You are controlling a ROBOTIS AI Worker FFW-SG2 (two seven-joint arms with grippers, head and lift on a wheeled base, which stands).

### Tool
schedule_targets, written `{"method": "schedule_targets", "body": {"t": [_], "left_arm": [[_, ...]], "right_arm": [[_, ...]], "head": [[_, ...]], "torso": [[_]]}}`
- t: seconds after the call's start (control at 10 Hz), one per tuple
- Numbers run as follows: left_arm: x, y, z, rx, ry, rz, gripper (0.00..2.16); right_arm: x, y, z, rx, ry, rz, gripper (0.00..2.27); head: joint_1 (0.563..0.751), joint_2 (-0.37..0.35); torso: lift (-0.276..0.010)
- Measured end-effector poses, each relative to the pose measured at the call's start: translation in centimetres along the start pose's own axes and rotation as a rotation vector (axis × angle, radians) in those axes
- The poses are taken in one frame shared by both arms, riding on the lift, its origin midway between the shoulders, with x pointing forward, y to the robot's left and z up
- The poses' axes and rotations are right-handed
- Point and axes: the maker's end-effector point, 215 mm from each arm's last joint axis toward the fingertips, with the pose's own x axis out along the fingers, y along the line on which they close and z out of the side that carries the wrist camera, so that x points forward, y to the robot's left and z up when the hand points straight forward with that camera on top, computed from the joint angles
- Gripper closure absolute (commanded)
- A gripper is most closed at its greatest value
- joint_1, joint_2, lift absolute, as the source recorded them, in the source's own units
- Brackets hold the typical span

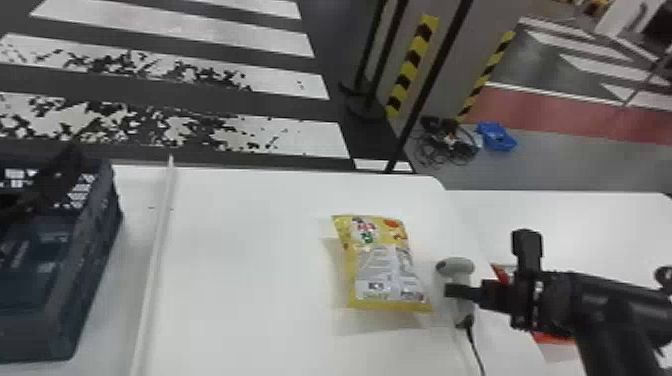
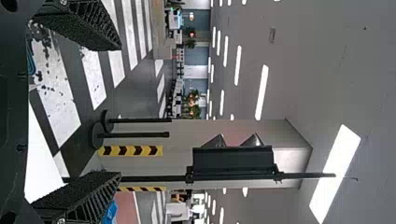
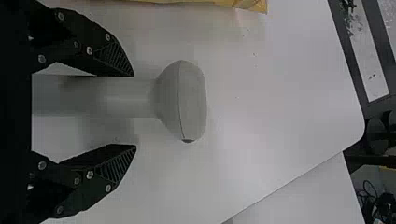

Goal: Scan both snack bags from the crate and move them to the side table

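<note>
The yellow snack bag (image 1: 385, 270) lies flat on the white table. Right of it is the grey-white scanner (image 1: 456, 267), where my right gripper (image 1: 457, 291) hovers. In the right wrist view, that gripper (image 3: 135, 112) is open, one finger on either side of the handle of the scanner (image 3: 182, 100), not touching it. A red bag (image 1: 501, 273) lies on the side table (image 1: 575, 215), mostly hidden under the right arm. My left gripper (image 1: 67, 162) is parked over the dark crate (image 1: 92, 225) at the left; in its wrist view the left gripper (image 2: 120, 111) is open around nothing.
A raised white strip (image 1: 157, 250) runs along the table between crate and bag. The scanner's black cable (image 1: 472, 345) trails to the near edge. Beyond the tables are a dark pole (image 1: 425, 90), tangled cables (image 1: 445, 145) and a blue bin (image 1: 496, 136) on the floor.
</note>
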Motion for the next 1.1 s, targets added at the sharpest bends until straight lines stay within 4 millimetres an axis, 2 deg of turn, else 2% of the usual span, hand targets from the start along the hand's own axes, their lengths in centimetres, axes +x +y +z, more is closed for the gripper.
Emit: {"method": "schedule_targets", "body": {"t": [0.4,0.6,0.8,1.1], "left_arm": [[-0.1,0.0,0.1,-0.002,-0.007,0.002,0.03],[0.1,0.1,0.3,-0.002,-0.013,0.004,0.03],[0.2,0.3,0.3,-0.007,-0.015,0.009,0.03],[0.6,-0.2,0.4,-0.010,-0.018,-0.001,0.03]], "right_arm": [[-0.1,0.1,0.4,-0.022,0.015,0.007,2.22],[-1.4,0.4,0.2,-0.029,0.031,0.007,2.22],[-4.4,2.1,-0.4,-0.067,0.064,-0.010,2.22],[-8.0,6.9,-0.1,-0.144,0.043,-0.009,2.22]], "head": [[0.695,-0.328],[0.695,-0.327],[0.695,-0.317],[0.695,-0.273]], "torso": [[-0.095],[-0.095],[-0.095],[-0.095]]}}
